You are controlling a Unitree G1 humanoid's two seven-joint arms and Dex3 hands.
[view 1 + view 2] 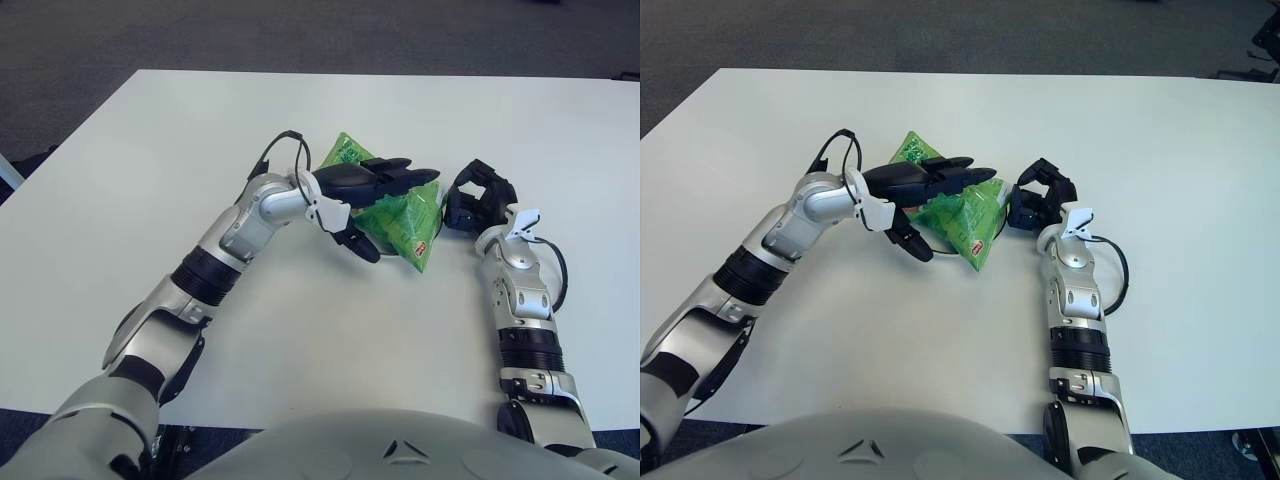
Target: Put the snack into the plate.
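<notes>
1. Green crinkled foil snack (pixel 400 215) bag mid-table (pixel 150 170), pillow-shaped with pinched corners; small red logo near lower corner, too small to read; other print on upper corner likewise unreadable.
2. Left hand (pixel 365 195) black, glossy, 3 fingers: 2 long ones stretched flat across top of bag, pointing toward right hand; third one (pixel 357 243) curled below at near edge of bag. Open over bag, not gripping it.
3. Right hand (pixel 478 198) black, just beside bag's right edge, fingers bent inward into a loose hook with a gap between them, gripping nothing. Contact with bag not clear from either view.
4. Silver metal forearms with black ribbed wrist bands; thin black cable looped at each wrist; white clip at base of each hand.
5. Smooth white matte tabletop, dark grey carpet beyond far edge.
6. Bag's underside hidden by hand, so lifted or lying on table cannot be told.
7. Grey rounded robot torso along bottom edge of both views.
</notes>
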